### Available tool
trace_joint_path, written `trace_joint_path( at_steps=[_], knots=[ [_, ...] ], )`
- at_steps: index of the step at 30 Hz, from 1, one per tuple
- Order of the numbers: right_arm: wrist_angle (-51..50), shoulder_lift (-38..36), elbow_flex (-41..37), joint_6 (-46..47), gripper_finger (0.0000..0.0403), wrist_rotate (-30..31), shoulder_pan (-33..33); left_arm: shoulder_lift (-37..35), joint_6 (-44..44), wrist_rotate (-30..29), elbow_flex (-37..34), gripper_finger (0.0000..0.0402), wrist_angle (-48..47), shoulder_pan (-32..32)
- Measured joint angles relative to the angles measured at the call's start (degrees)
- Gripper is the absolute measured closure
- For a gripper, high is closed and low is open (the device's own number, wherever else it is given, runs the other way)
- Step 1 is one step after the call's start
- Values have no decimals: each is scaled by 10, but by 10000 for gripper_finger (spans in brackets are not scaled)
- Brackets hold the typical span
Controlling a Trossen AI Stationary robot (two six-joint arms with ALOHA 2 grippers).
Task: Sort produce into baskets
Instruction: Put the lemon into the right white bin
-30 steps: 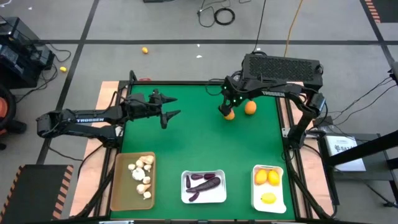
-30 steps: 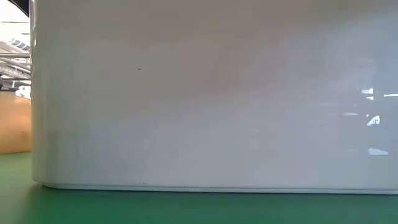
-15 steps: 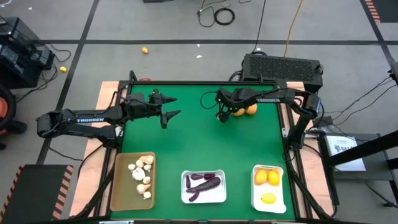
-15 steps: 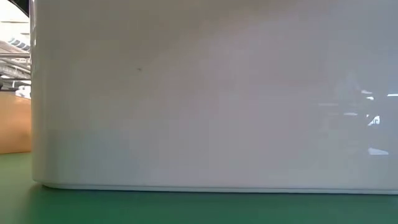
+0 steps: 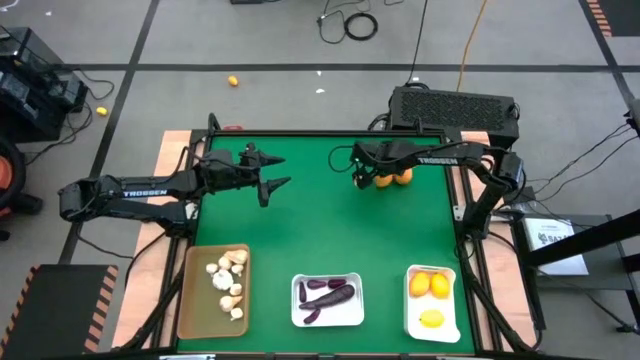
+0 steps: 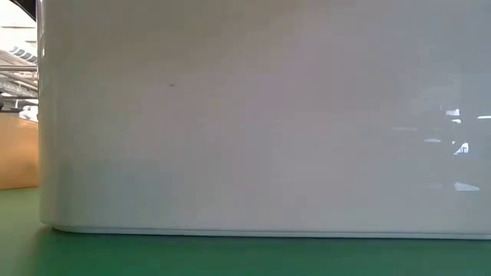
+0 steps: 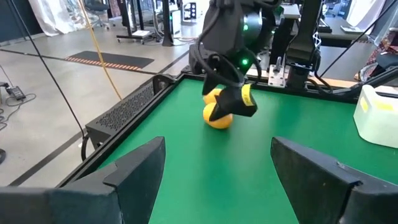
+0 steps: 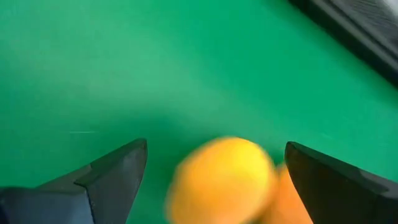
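Two round orange fruits (image 5: 385, 181) (image 5: 403, 176) lie side by side on the green table near its far right. My right gripper (image 5: 362, 178) is open above them. In the right wrist view (image 8: 211, 180) its fingers stand on either side of the nearer fruit (image 8: 222, 180). My left gripper (image 5: 275, 186) is open and empty at the far left of the table. It faces the fruits (image 7: 217, 117). Near the front edge, the tan basket (image 5: 196, 300) holds whitish bulbs, the middle white basket (image 5: 298, 310) purple pieces, and the right white basket (image 5: 412, 318) citrus fruits. My right gripper comes down on the nearer orange fruit (image 7: 217, 118) from above, with a finger on either side. The right wrist view shows a gap at both fingers. From the left wrist view I cannot tell whether a finger touches it.
The low view is filled by a white basket's wall (image 6: 261, 115), with the tan basket (image 6: 15, 153) at its left. A black box (image 5: 455, 108) stands behind the table's far right edge. Two small yellow things (image 5: 232, 81) (image 5: 100, 111) lie on the floor.
My right arm has kept about the same height and reach over the table's far side, and its gripper has stayed by the fruits. The nearer orange fruit has rolled a little toward the table's right edge. It now lies against the second one.
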Motion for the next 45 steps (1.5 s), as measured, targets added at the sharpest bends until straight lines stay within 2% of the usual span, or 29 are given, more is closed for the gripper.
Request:
trace_joint_path(
  at_steps=[4, 12, 25, 30, 39, 42, 45],
  knots=[
    [-53, 4, 0, 45, 32, 24, 2, 0, 0, 0, 0, 102, 0, 0],
    [-60, 9, -2, 82, 32, 24, 16, 0, 0, 11, 0, 102, -3, 0],
    [108, 8, -123, 127, 36, 10, 19, 0, -1, 19, 0, 102, -4, -2],
    [128, 7, -128, 107, 66, 30, 20, 0, -1, 19, 0, 102, -1, -2],
    [136, -4, -126, 80, 153, 34, 18, 0, -2, 19, 0, 102, -1, -3],
    [126, -25, -109, 76, 160, 10, 25, 0, -1, 19, 0, 102, -2, -3],
    [121, -50, -85, 68, 150, -23, 41, 0, -1, 19, 0, 102, -2, -3]
  ],
)
